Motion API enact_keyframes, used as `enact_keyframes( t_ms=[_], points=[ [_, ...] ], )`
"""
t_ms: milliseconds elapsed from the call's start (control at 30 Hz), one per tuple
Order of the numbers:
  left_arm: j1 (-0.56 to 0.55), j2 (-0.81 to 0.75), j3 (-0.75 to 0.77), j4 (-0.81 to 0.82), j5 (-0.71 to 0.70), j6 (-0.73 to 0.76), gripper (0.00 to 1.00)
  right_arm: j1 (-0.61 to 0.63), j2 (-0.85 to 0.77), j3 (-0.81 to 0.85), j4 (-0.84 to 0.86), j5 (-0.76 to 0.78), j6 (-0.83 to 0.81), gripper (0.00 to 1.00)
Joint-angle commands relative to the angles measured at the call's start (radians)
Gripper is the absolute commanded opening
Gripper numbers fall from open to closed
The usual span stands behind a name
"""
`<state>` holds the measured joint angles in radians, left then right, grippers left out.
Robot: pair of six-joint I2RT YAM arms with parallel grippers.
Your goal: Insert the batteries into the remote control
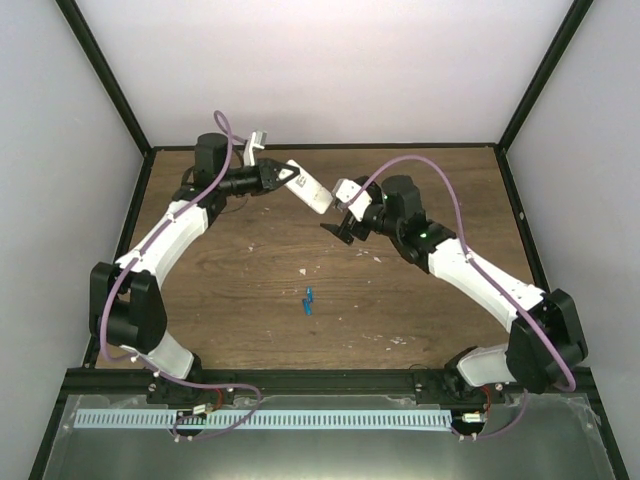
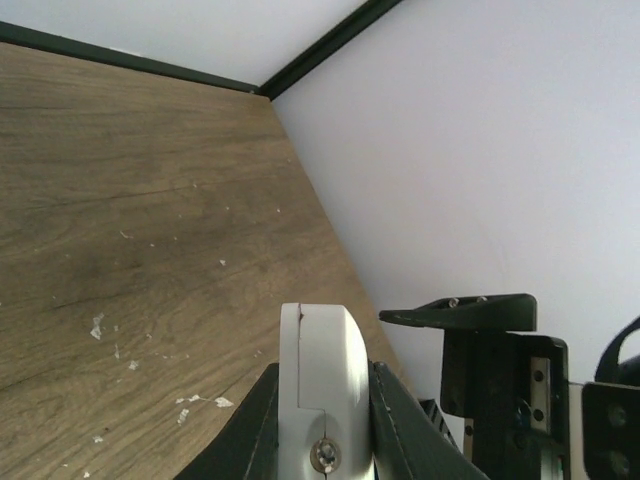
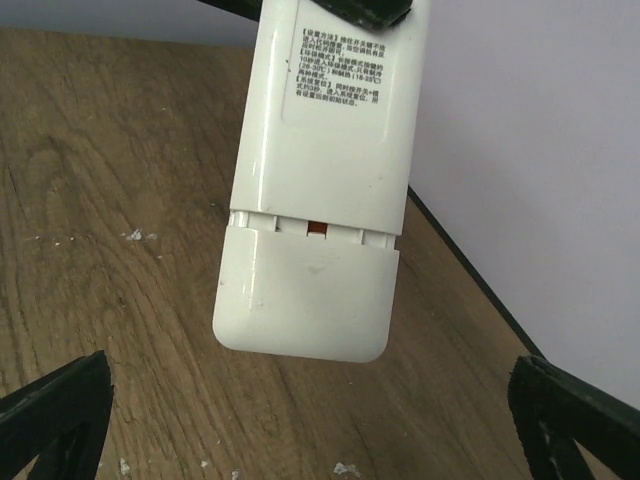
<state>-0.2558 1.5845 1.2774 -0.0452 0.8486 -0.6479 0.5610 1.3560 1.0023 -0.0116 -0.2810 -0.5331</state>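
My left gripper (image 1: 283, 176) is shut on the white remote control (image 1: 308, 190) and holds it in the air over the far middle of the table. In the left wrist view the remote's end (image 2: 322, 370) is pinched between both fingers. In the right wrist view the remote (image 3: 325, 130) hangs back side up, its printed label showing. Its end cover (image 3: 305, 300) is slid slightly off, leaving a thin gap. My right gripper (image 1: 345, 218) is wide open just short of that end, touching nothing; its fingertips (image 3: 55, 415) flank the cover. The two blue batteries (image 1: 309, 300) lie together on the table.
The brown wooden table (image 1: 250, 290) is boxed in by white walls with black frame bars at the back (image 1: 320, 147) and sides. Small white flecks (image 2: 195, 402) dot the wood. The right gripper's finger (image 2: 460, 312) shows close beside the remote in the left wrist view.
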Motion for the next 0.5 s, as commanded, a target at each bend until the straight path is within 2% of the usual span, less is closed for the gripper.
enact_keyframes(
  t_ms=[0, 467],
  points=[
    [0.001, -0.029, -0.004, 0.029, 0.063, 0.039, 0.0, -0.001, 0.006, 0.03, 0.009, -0.008, 0.012, 1.0],
    [0.001, -0.022, -0.005, 0.082, 0.098, 0.0, 0.0, -0.001, 0.063, 0.081, -0.001, -0.063, 0.011, 0.91]
  ],
)
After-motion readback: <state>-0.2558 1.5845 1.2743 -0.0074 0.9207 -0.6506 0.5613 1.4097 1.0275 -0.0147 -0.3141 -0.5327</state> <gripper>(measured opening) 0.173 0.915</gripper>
